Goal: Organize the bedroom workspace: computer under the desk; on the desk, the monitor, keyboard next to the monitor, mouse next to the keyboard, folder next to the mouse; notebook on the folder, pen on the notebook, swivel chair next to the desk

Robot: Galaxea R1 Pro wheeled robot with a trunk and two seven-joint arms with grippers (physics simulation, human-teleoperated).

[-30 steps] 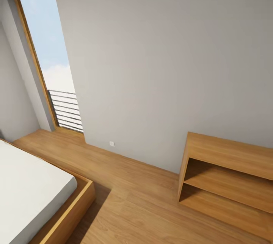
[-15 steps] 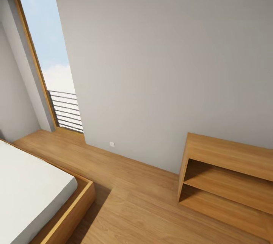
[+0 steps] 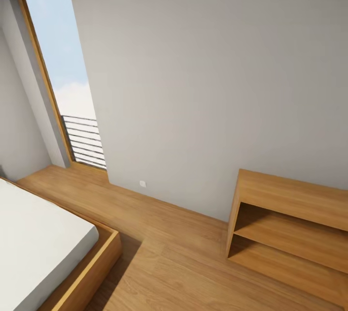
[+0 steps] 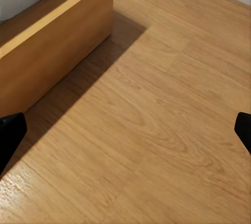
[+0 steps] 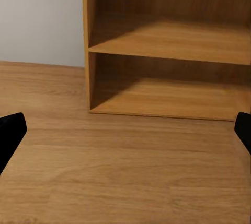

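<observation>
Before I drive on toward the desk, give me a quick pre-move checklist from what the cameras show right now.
1. Left gripper empty, fingers spread wide: ok.
2. Right gripper empty, fingers spread wide: ok.
3. Desk or any workspace item in sight: not ok; the head view shows a grey wall, the window and floor.
4. Bed frame at the robot's left, near the left arm: ok, apart for now.
5. Open wood shelf unit ahead on the right: ok, apart, but in the way of a straight drive.
6. Floor between bed and shelf free of objects: ok.

Bed (image 3: 43, 248) & shelf unit (image 3: 290, 233) cut by frame edges; window (image 3: 63, 74) top in view
</observation>
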